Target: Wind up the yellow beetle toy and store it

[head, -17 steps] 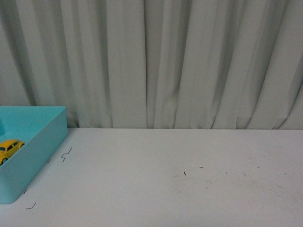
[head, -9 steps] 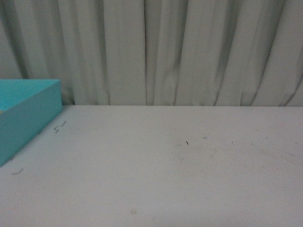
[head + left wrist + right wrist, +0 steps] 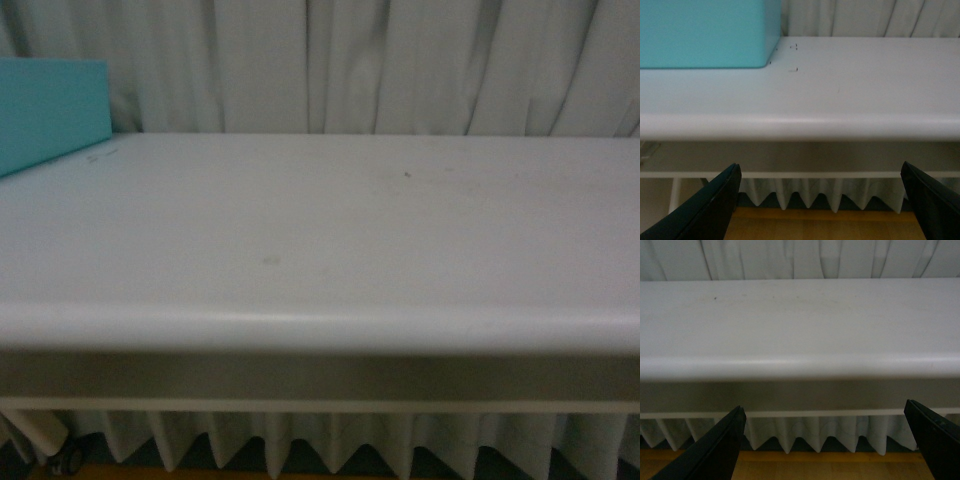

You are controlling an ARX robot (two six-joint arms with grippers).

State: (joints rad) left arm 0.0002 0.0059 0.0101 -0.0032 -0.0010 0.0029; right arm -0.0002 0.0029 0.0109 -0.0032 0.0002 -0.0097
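The yellow beetle toy is out of view in every frame. A turquoise bin [image 3: 52,108] stands at the far left of the white table [image 3: 330,220], and only its outer wall shows; the same bin [image 3: 705,32] appears in the left wrist view. My left gripper [image 3: 821,197] hangs open below and in front of the table's front edge, nothing between its dark fingers [image 3: 715,202]. My right gripper [image 3: 824,440] is likewise open and empty, low in front of the table's edge, dark fingers [image 3: 720,445] spread wide. Neither arm shows in the front view.
Pleated pale curtains [image 3: 380,60] hang behind the table. Below the tabletop [image 3: 800,325] runs a skirt of scalloped white cloth [image 3: 805,437] above a wooden floor [image 3: 825,225]. Small dark marks [image 3: 794,46] dot the surface beside the bin.
The front view has dropped steadily: the bin's inside with the yellow toy slid out of sight, and the table's front edge and the skirt below it have come into view.
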